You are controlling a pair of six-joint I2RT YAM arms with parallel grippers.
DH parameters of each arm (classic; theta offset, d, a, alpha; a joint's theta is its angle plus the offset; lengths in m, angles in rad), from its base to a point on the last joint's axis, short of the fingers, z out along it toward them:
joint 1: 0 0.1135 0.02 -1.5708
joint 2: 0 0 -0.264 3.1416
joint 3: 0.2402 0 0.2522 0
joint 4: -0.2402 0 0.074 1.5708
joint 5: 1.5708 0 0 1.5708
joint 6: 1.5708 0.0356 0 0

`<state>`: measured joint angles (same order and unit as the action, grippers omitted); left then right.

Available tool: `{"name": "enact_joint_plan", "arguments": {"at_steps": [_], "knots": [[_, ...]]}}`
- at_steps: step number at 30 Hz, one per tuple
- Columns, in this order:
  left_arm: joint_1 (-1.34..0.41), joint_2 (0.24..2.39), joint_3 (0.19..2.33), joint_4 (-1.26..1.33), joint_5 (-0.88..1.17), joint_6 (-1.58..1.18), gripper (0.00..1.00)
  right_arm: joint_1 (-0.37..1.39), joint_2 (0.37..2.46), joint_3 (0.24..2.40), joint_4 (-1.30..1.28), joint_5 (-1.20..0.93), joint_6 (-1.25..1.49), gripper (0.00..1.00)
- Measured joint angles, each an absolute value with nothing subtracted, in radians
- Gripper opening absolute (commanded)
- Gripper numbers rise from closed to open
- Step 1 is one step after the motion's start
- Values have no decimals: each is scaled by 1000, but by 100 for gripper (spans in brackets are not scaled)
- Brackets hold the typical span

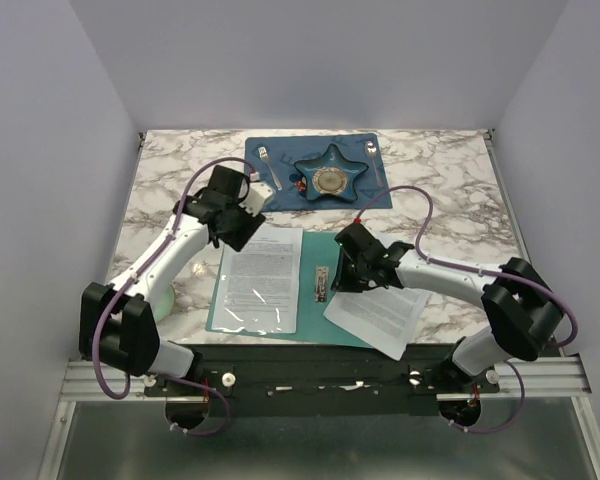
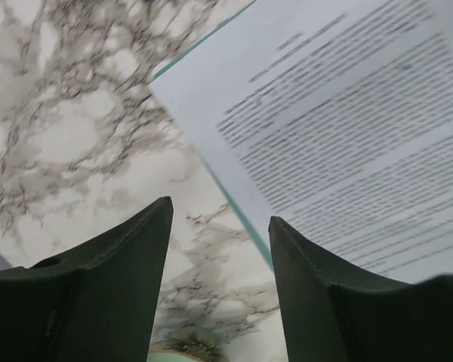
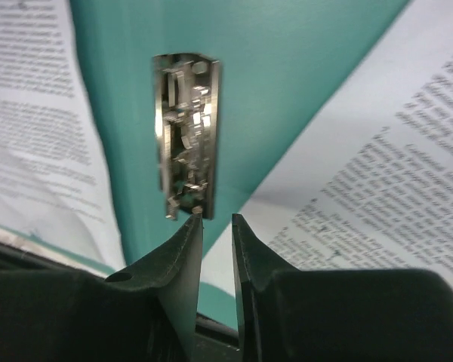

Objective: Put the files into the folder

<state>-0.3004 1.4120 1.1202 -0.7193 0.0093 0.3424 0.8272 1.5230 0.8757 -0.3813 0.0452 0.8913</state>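
The teal folder (image 1: 312,255) lies open near the table's front edge, its silver clip (image 1: 321,285) at the spine. One stack of the files (image 1: 263,280) lies flat on the folder's left half. Another printed sheet (image 1: 380,315) lies skewed over the right half and past its edge. My left gripper (image 1: 248,236) hovers over the far left corner of the left stack. Its jaws (image 2: 220,211) are open and empty above marble, with the sheet (image 2: 347,121) to the right. My right gripper (image 1: 336,278) sits just short of the clip (image 3: 187,136), its jaws (image 3: 216,218) slightly apart with nothing between them.
A dark blue placemat (image 1: 280,190) at the back holds a star dish (image 1: 330,175), a fork (image 1: 270,165) and a spoon (image 1: 373,155). A pale green round object (image 1: 165,300) sits under the left arm. Walls close in on three sides.
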Motion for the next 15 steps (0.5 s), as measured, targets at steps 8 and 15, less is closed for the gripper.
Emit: {"name": "enact_joint_plan", "arguments": {"at_steps": [8, 15], "knots": [[-483, 1457, 1208, -754, 95, 226, 38, 785, 1542, 838, -314, 28, 874, 28], [-612, 1566, 1253, -718, 147, 136, 31, 783, 1573, 817, -226, -17, 878, 21]]}}
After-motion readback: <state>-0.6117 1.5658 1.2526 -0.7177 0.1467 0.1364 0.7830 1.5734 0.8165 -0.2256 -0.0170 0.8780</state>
